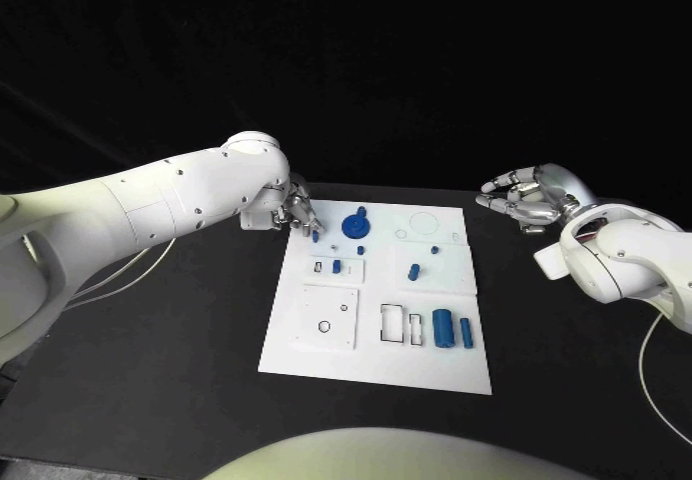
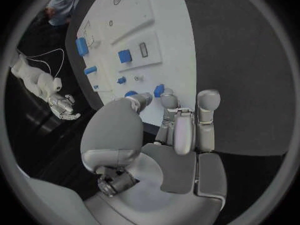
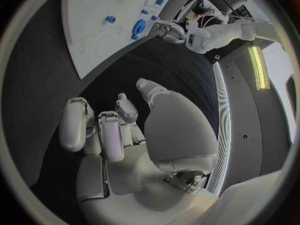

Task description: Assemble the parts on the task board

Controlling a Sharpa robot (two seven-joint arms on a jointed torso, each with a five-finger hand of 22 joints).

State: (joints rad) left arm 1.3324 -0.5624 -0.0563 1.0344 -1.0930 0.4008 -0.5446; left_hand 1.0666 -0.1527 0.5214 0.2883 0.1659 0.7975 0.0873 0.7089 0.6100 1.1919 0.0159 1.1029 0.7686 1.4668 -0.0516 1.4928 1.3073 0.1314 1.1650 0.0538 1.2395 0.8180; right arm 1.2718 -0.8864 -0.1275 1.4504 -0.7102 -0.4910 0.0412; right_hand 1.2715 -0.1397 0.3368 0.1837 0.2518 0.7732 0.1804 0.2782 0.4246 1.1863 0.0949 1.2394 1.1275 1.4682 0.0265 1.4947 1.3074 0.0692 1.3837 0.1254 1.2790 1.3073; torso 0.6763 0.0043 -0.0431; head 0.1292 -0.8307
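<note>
Parts on the task board (image 1: 325, 345) are the business at hand, and the left hand (image 1: 297, 213) is the one nearest them. It hangs over the board's far left corner with its fingertips (image 2: 167, 99) pointing down at the white surface. A small blue piece (image 2: 159, 90) sits just beyond those tips in the left wrist view; the fingers don't pinch it but merely hover above it, so the hand is empty. Just beside the hand on the board lies a larger round blue part (image 1: 358, 221), and below it two small blue pieces, one (image 1: 336, 266) set in a raised white block, another (image 1: 414, 270) out towards the board's middle. Nearer the robot stand a blue cylinder (image 1: 443, 328) and a slim blue bar (image 1: 466, 331), side by side at the board's right.

The right hand (image 1: 531, 197) is off the board altogether, above the black table (image 1: 159, 340) beyond its far right corner, fingers curled inward on nothing.

Judging from this, the risk lies at the left fingertips: the small piece is tiny against them, so a slightly off-centre pinch could flick it across the smooth board or nudge the round part beside it. Pressing down could also shift the board itself.
</note>
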